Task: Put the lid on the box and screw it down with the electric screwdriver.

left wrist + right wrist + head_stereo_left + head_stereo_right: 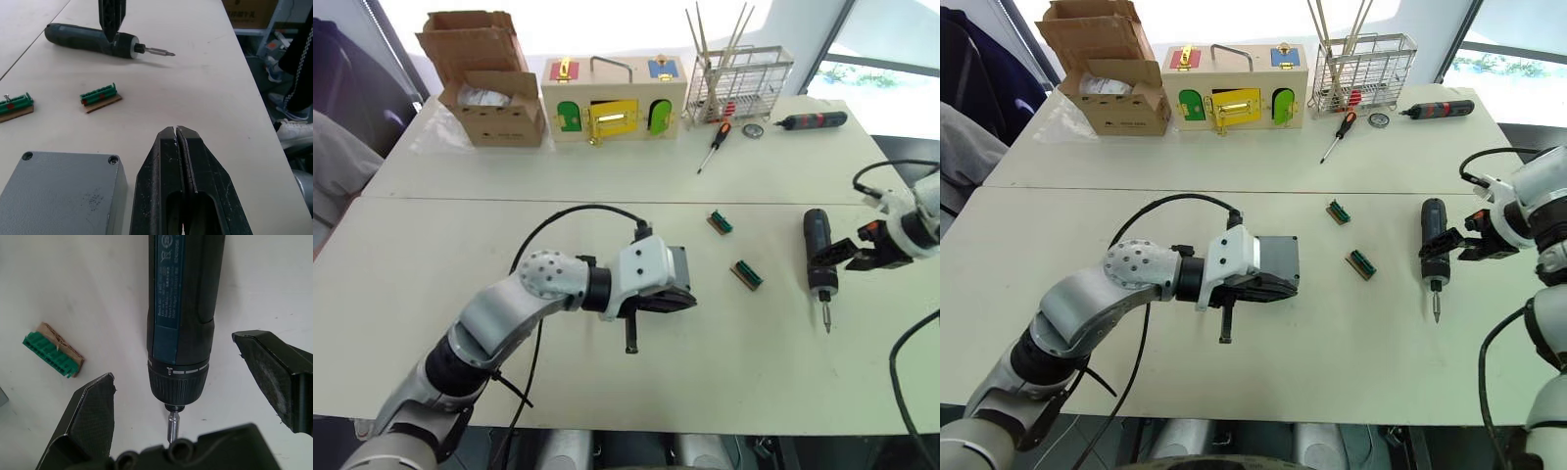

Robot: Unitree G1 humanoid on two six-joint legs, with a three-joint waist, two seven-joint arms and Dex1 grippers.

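The electric screwdriver (819, 257) lies flat at about 3 o'clock on the table (607, 176), bit toward the robot, with the right gripper (195, 396) spread wide on both sides of its barrel — not touching yet. The left gripper (177, 147) is pressed together, holding nothing, just beside the box (58, 188) near the middle. My worry: a round barrel on a smooth top could roll out if one finger lands first — an off-centre grab.

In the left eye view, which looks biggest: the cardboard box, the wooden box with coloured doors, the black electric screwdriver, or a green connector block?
1. Wooden box and cardboard box: too alike to rank.
2. Electric screwdriver.
3. Green connector block.
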